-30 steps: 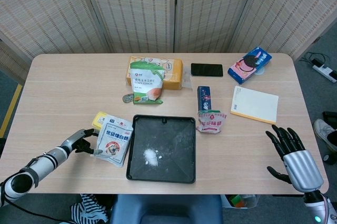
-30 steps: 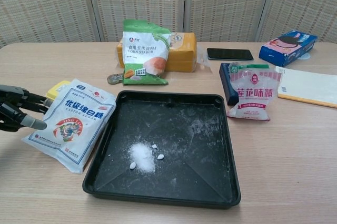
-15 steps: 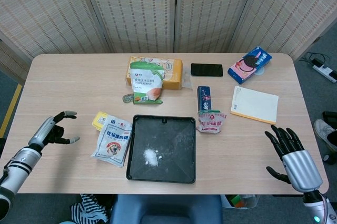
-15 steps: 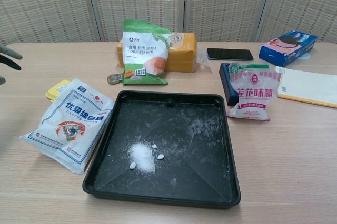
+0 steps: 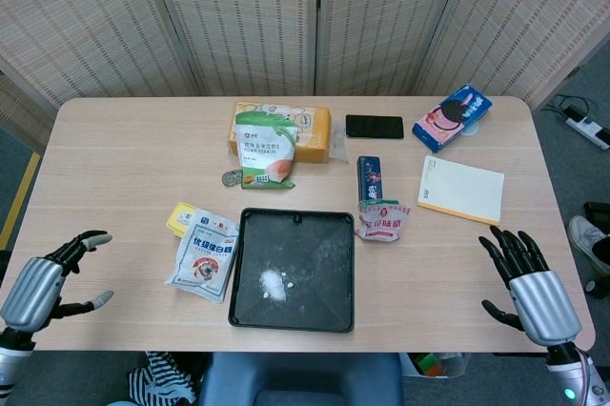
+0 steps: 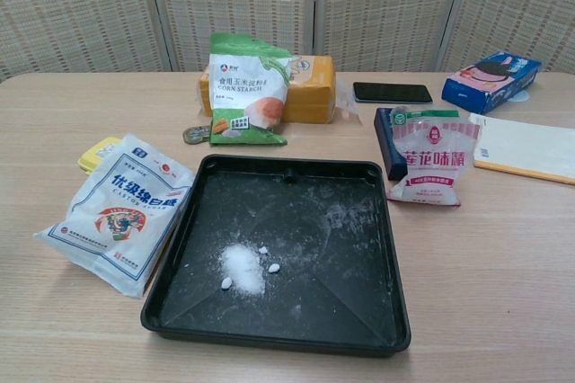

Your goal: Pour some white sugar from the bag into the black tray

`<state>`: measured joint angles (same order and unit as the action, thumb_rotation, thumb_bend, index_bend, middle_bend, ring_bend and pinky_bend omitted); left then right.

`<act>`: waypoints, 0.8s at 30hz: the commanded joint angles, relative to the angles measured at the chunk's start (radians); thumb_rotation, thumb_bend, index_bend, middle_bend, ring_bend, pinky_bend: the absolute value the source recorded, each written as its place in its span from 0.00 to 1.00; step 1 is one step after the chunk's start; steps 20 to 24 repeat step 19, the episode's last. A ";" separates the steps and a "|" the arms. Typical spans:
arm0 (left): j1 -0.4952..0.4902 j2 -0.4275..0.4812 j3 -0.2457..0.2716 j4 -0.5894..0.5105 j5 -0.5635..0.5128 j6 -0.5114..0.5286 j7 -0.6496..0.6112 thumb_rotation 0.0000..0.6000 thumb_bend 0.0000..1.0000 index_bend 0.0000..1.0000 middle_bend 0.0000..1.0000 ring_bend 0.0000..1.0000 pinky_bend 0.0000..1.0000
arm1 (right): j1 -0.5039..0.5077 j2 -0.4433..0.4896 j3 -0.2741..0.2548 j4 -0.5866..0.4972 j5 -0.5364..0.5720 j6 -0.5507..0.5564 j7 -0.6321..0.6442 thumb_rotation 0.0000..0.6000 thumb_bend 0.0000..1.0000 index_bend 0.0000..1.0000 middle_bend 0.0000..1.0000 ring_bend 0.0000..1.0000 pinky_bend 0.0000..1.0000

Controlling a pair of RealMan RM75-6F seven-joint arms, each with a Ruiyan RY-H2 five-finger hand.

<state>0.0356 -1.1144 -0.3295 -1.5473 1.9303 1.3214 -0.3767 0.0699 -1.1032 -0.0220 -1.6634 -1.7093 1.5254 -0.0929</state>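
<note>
Head view: The black tray [image 5: 293, 269] sits at the near centre of the wooden table [image 5: 114, 158], with a small pile of white sugar [image 5: 274, 283] on its floor toward the near left. The white sugar bag [image 5: 204, 255] lies flat just beside the tray's left edge, its far left corner overlapping a yellow container [image 5: 179, 218]. The left hand [image 5: 40, 286] is at the near left table edge, well apart from the bag, fingers spread and holding nothing. The right hand [image 5: 527, 283] is at the near right edge, fingers likewise apart and empty. Behind the tray stand a green corn starch bag [image 5: 265, 150] and a yellow box [image 5: 310, 133]. A black phone [image 5: 374, 126], a blue cookie box [image 5: 452, 117], a notepad [image 5: 461, 189], a dark blue pack [image 5: 369, 179] and a pink-printed seasoning bag [image 5: 382, 219] occupy the right half.

Chest view: Neither hand appears. The sugar bag [image 6: 117, 210] leans against the tray's left rim [image 6: 171, 257]. The sugar pile [image 6: 243, 268] lies in the near left part of the tray, with powder traces across the floor. The seasoning bag [image 6: 431, 155] stands near the tray's far right corner.
</note>
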 commanded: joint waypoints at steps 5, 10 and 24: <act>0.093 -0.170 0.144 0.273 -0.061 0.153 0.267 1.00 0.17 0.17 0.07 0.00 0.17 | -0.014 -0.010 0.025 -0.003 0.045 0.021 -0.043 1.00 0.19 0.00 0.00 0.00 0.00; 0.100 -0.134 0.142 0.139 -0.203 0.092 0.410 1.00 0.16 0.08 0.00 0.00 0.08 | -0.034 -0.027 0.047 -0.013 0.085 0.049 -0.108 1.00 0.19 0.00 0.00 0.00 0.00; 0.082 -0.123 0.186 0.102 -0.238 0.132 0.471 1.00 0.15 0.00 0.00 0.00 0.00 | -0.037 -0.012 0.034 -0.021 0.061 0.050 -0.083 1.00 0.19 0.00 0.00 0.00 0.00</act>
